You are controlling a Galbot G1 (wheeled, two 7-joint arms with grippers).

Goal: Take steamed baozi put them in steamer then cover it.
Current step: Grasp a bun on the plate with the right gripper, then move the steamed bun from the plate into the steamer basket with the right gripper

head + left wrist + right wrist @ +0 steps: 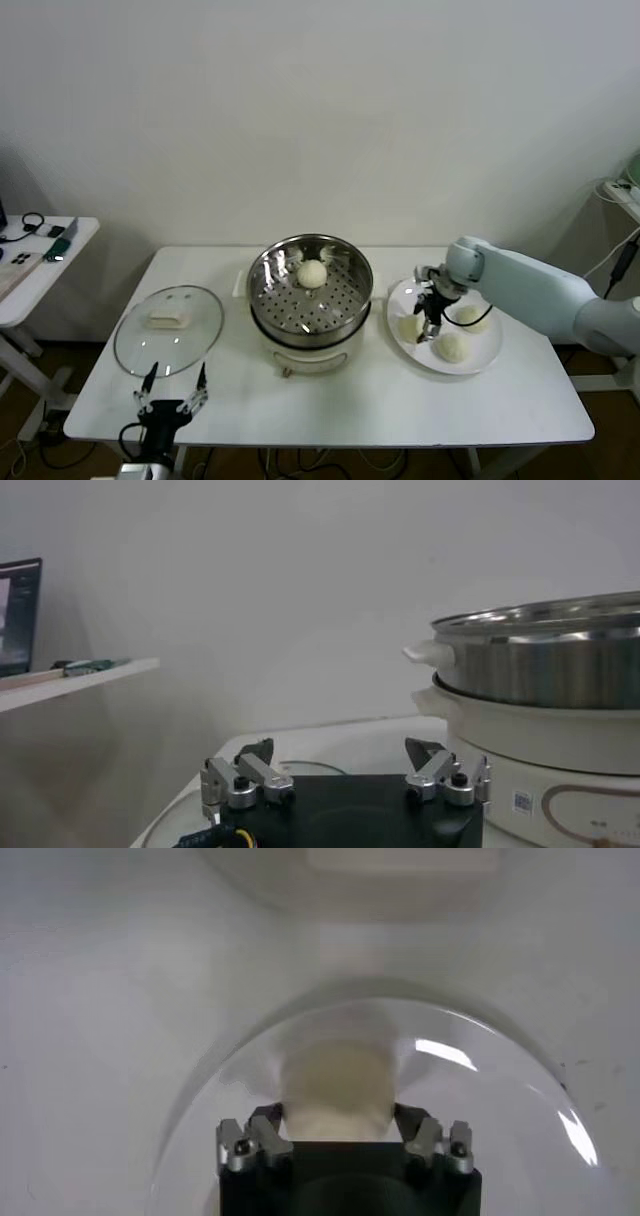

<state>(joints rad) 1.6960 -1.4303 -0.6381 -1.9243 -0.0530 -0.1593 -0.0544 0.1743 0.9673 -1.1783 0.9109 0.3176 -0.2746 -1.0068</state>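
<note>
The steel steamer (pixel 310 300) stands mid-table on its cream pot base and holds one baozi (pixel 312 273). Three more baozi lie on the white plate (pixel 488 352) to its right. My right gripper (pixel 432 320) is down on the plate's left side. In the right wrist view its fingers (pixel 272 1120) stand on both sides of a baozi (pixel 338 1083), not yet shut on it. The glass cover (pixel 168 330) lies flat on the table at the left. My left gripper (pixel 172 385) is parked open, holding nothing, just in front of the cover; from its wrist the steamer (pixel 540 665) shows at one side.
A small white side table (pixel 40 262) with cables and small devices stands off the left end. The table's front edge runs close below the left gripper. Bare tabletop lies between the steamer and the plate and in front of both.
</note>
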